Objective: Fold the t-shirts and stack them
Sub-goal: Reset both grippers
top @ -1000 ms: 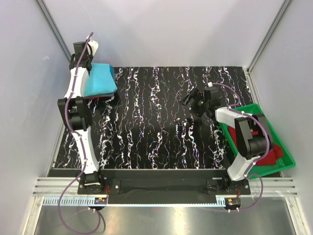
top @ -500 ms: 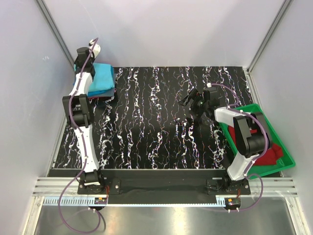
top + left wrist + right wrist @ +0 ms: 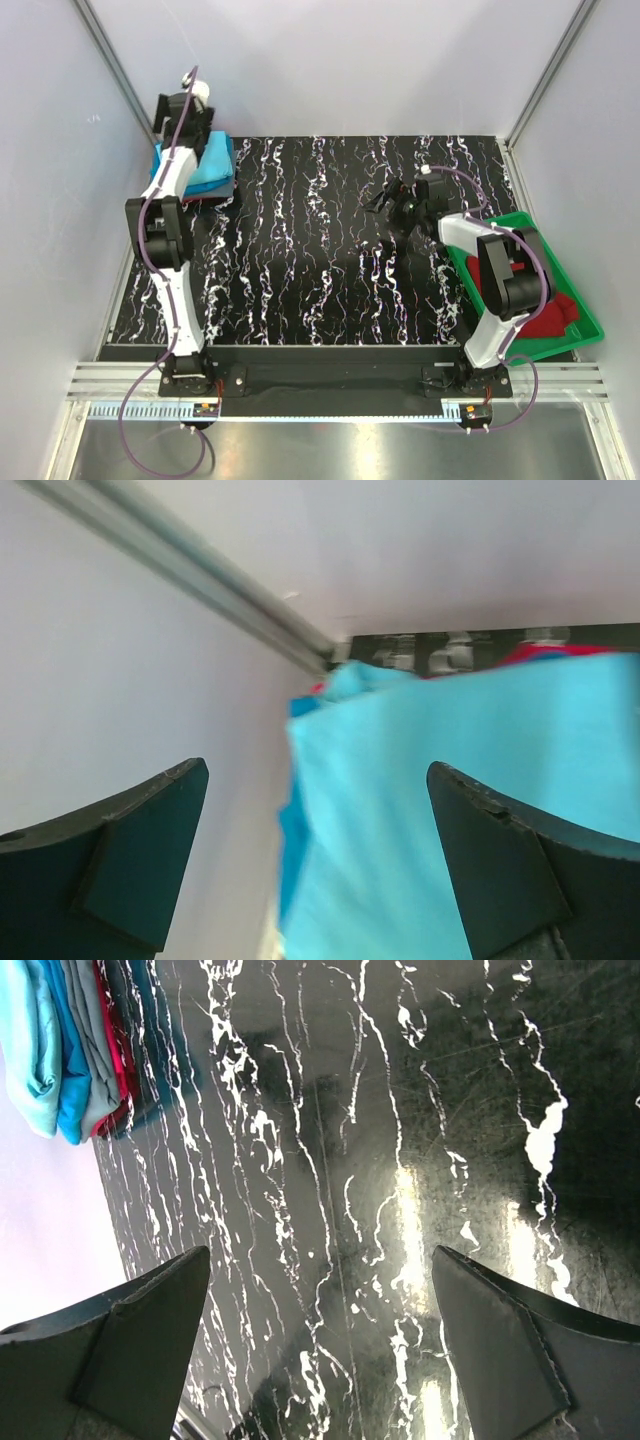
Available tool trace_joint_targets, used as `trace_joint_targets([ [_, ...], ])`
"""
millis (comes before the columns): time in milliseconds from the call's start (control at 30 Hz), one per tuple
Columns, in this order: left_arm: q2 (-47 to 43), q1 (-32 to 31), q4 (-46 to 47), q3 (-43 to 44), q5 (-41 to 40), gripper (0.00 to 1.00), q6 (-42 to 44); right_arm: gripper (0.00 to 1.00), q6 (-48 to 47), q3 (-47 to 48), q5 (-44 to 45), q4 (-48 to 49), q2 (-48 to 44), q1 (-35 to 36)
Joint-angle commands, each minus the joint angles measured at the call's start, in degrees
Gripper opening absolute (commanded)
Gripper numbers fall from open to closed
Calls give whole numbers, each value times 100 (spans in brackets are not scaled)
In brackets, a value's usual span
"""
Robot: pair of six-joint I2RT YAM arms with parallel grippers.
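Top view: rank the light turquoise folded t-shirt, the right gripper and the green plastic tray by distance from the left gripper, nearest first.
1. The light turquoise folded t-shirt, far-left corner, directly beneath the left gripper.
2. The right gripper, open, right of centre.
3. The green plastic tray, at the right edge, farthest.

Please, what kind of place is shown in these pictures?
Most likely a robot test cell in a lab, not a home. Two robot arms are bolted at the table edge, plain white walls enclose it, and folded shirts lie in one corner.
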Motion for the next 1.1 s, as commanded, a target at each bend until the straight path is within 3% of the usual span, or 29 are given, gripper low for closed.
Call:
trace_joint_targets([
  [0,-1155,-591,-806,-262,272,99,-1411,100,-214,483,-15,-674,-437,-27],
  [200,-3141,-1092,-994,-2204,2697,99,-3469,100,-486,589,363,-1975,-1447,-18],
  [233,-3552,-1250,-994,-2423,3239,99,-3577,100,-591,615,633,-2153,-1735,-18],
  [333,-4378,-1620,-1003,-3294,3884,99,-3780,100,-987,694,1266,-2786,-2385,-18],
  [533,-6110,-1972,-933,-4850,4684,99,-4149,100,-1524,546,1243,-3148,-3844,-18],
  [733,-7421,-2042,-617,-5984,4817,99,-4281,100,-1436,282,901,-3235,-4559,-18],
  [833,-7774,-2060,-327,-6423,5037,99,-4132,100,-1322,220,619,-3314,-4647,-18],
  [1067,-7749,-2051,-248,-6398,5186,99,-4210,100,-1164,132,733,-3323,-4823,-18],
])
